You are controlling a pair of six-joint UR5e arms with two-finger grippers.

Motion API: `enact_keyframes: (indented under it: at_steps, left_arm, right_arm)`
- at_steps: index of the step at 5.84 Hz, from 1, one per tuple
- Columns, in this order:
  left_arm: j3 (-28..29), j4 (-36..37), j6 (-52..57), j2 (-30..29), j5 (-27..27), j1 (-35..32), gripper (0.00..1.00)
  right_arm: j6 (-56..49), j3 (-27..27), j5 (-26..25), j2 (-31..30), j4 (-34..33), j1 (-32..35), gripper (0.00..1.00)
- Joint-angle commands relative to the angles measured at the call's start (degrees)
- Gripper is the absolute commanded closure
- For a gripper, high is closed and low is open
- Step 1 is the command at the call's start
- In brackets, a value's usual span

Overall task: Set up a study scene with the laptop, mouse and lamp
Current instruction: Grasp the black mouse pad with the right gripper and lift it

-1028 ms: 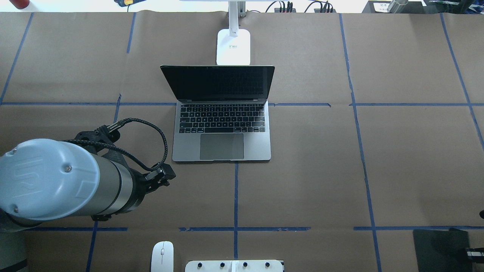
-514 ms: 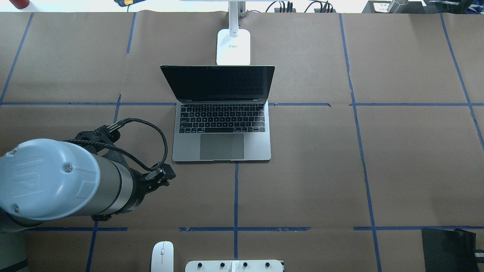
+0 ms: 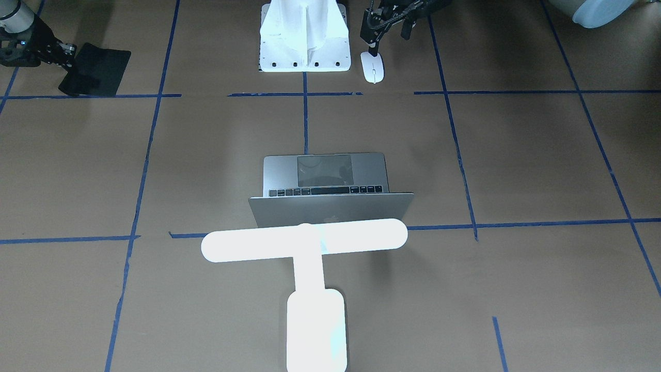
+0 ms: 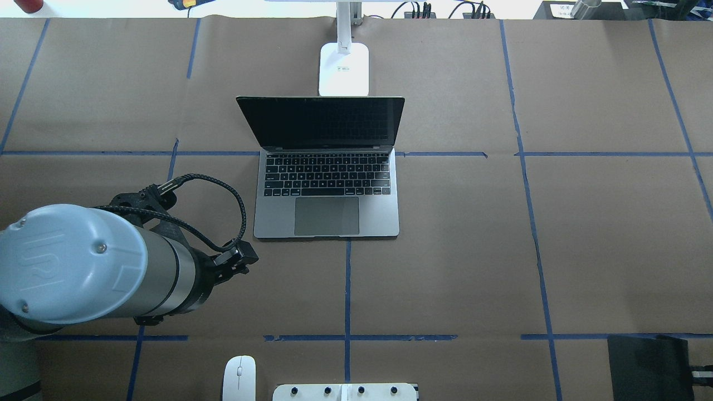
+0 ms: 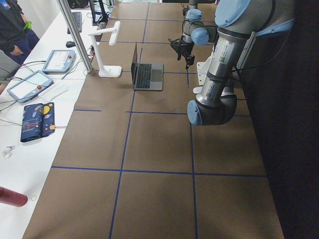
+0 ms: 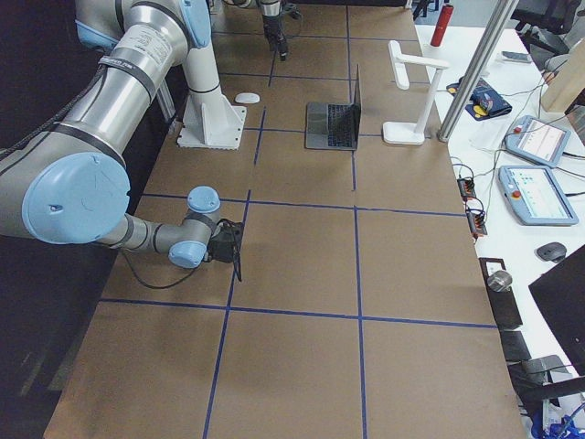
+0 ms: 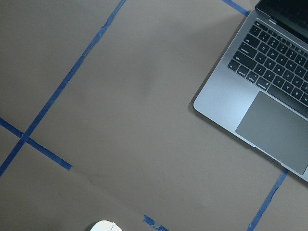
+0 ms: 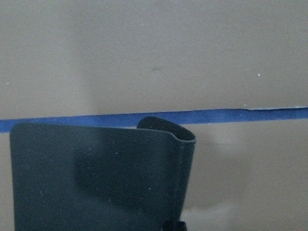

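- The right gripper point(image 3: 66, 51) is at the table's point(image 4: 473, 250) near right corner. Its fingers pinch the edge of a black mat point(image 3: 98, 67), and one corner of the mat curls upward.
- The left gripper point(image 3: 373, 47) hangs above the table between the mouse point(image 4: 239, 377) and the laptop point(image 4: 327, 189), touching nothing. Its fingers are wide open.
- The mouse lies at the near edge, just left of a white pedestal point(image 4: 345, 391).
- The laptop sits open mid-table with a dark screen.
- The lamp point(image 4: 343, 69) stands just beyond the laptop, its bar head over the lid.
- The laptop lid carries a faint apple logo point(image 3: 333, 218).
- The lamp base has a small label point(image 4: 343, 68), too small to read.
- The letters on the laptop keys are legible in the left wrist view.
- The left arm's blue cap point(image 4: 61, 262) bears an embossed mark.
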Motion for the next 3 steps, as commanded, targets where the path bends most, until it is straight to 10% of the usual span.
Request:
enact_keyframes:
  at_steps: [1, 3]
  left_arm:
    - [0.00, 0.04, 0.00, 0.05, 0.00, 0.06, 0.00]
    - [0.00, 0.04, 0.00, -0.04, 0.00, -0.03, 0.00]
  right_arm:
    - [-0.09, 2.90, -0.09, 0.96, 0.01, 0.52, 1.00]
    - [-0.70, 2.91, -0.01, 6.74, -0.61, 4.54, 1.00]
